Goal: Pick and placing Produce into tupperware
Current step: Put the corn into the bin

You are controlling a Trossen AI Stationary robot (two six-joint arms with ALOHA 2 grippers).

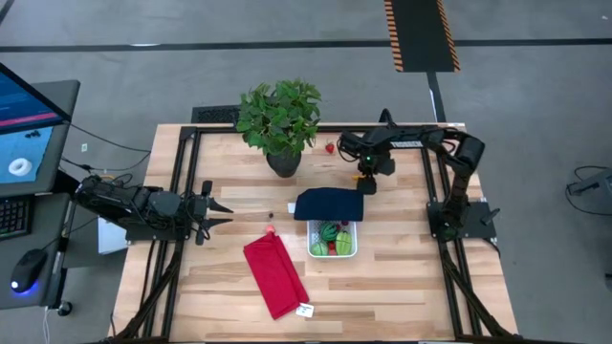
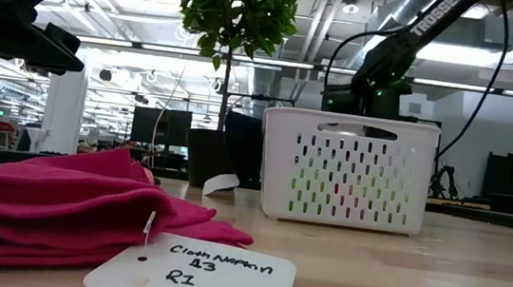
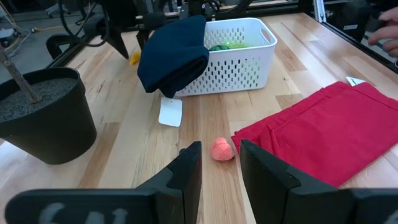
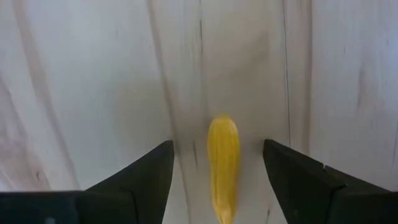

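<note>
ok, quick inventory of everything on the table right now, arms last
white perforated plastic container: one, table centre, green and red toy produce inside
dark navy blue cloth: one, draped over the container's far edge
red folded cloth: one, front centre, white tag at its corner
pink-red toy strawberry: one, on the wood beside the cloth
yellow-orange elongated toy: one, on the wood
small red berry: one, near the plant
leafy green potted plant: one, black pot, back centre
left gripper: fingers open, aimed at the strawberry
right gripper: fingers open, straddling the yellow toy

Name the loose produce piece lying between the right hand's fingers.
The yellow-orange elongated piece, on bare wood between the open right hand's fingers. The pink-red piece lies near the left hand.
</note>
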